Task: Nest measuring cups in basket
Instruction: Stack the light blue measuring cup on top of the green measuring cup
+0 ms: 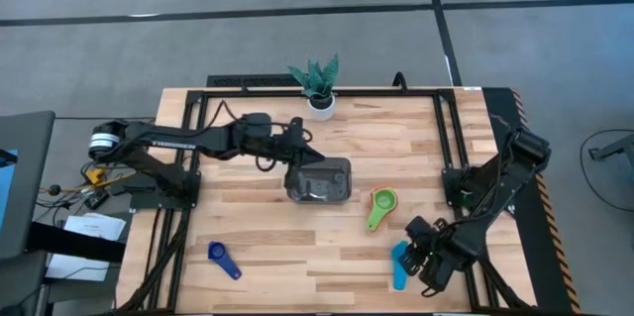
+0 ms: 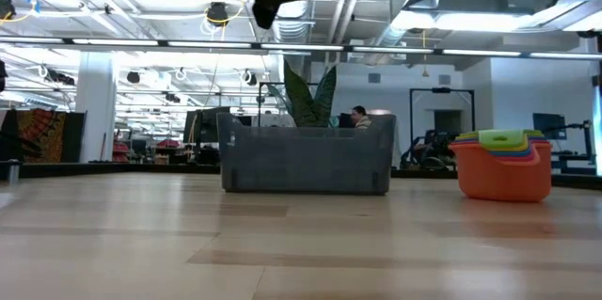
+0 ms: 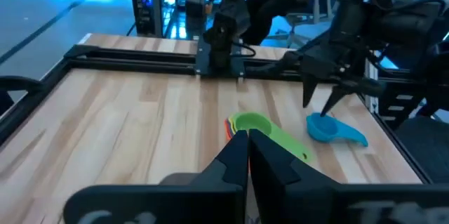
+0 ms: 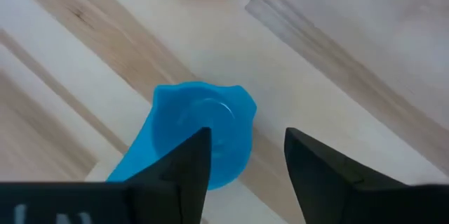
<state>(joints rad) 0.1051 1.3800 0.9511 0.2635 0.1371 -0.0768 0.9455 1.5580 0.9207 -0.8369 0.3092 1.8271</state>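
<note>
Wooden table, two dark arms. Basket: dark grey solid-walled tray, mid-table, just in front of the white-potted plant at the far edge. Left gripper: above the basket's left far edge, fingers closed together in the left wrist view, holding nothing. Nested cup stack: green cup on top with handle pointing toward the near edge, yellow, orange and red showing beneath it in the low view; stands on the table right of the basket, apart from it. Light blue measuring cup: lies on the table near the right front corner, handle toward the near edge. Right gripper: directly beside and over this cup; in the right wrist view its two fingers stand apart, one finger overlapping the cup, the other over bare wood, cup not gripped. Dark blue measuring cup: lies alone near the left front, well apart from both grippers.
</note>
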